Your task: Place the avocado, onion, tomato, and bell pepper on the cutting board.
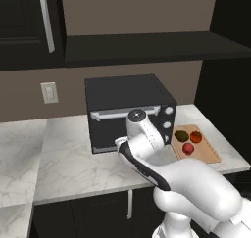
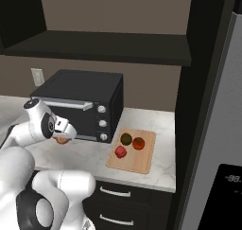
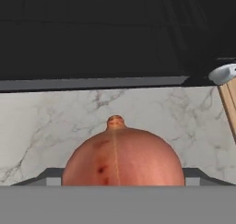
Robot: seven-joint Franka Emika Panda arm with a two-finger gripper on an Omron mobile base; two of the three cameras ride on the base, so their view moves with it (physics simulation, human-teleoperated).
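The hand (image 2: 63, 135) is closed around the onion (image 3: 122, 155), holding it just above the marble surface (image 3: 55, 121) in front of the toaster oven (image 2: 80, 103). The cutting board (image 2: 142, 160) lies off to the hand's side, already carrying the avocado (image 2: 125, 138), tomato (image 2: 138, 143) and bell pepper (image 2: 120, 152), so the onion probably goes there next.

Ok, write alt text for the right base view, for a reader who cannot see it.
A white robot arm holds its gripper low over a marble counter with a pale orange onion at its tip, in front of a black toaster oven. To the right, a wooden cutting board carries an avocado, a tomato and a red bell pepper.
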